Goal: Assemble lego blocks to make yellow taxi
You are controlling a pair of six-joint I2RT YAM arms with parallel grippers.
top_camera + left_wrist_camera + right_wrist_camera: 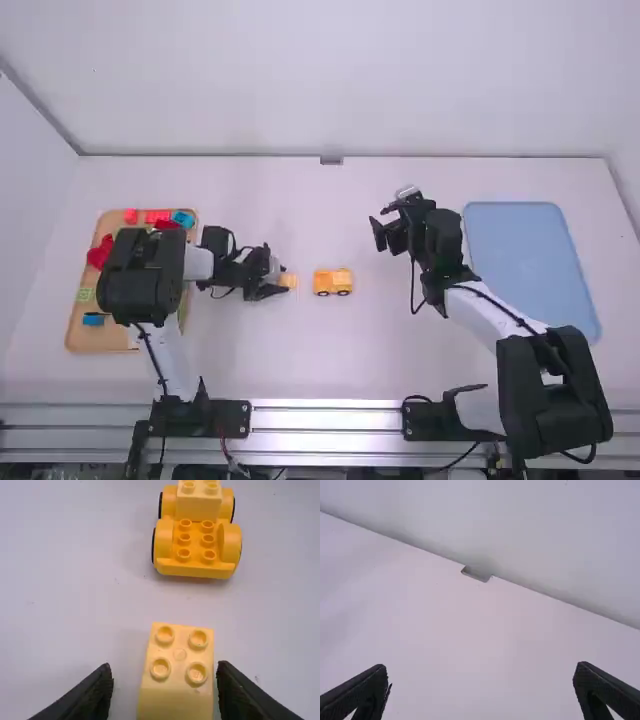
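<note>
I have the whole setup in front of me in the high view, so I take my clock from the yellow wheeled base (324, 284) near the middle of the tabletop (300, 350). Over at nine o'clock, well apart from it, is the wooden tray (108, 341). Clocking from that tray's own centre, I see red bricks (158, 215) near twelve, a blue brick (183, 218) just past one, a red piece (100, 252) between ten and eleven, a green block (85, 295) between eight and nine, and another blue piece (93, 319) between seven and eight.

Back on my main clock, my left gripper (283, 282) is also at nine, nearer the base, its fingers parted around a loose yellow block (180, 662) with four studs. The base carries a paler yellow block (199, 504) on its three o'clock end; bare studs show on the end nearer the loose one.

Between one and two o'clock is my right gripper (384, 226), fingers wide apart with nothing between them. Farther out at three lies the blue tray (530, 270).
</note>
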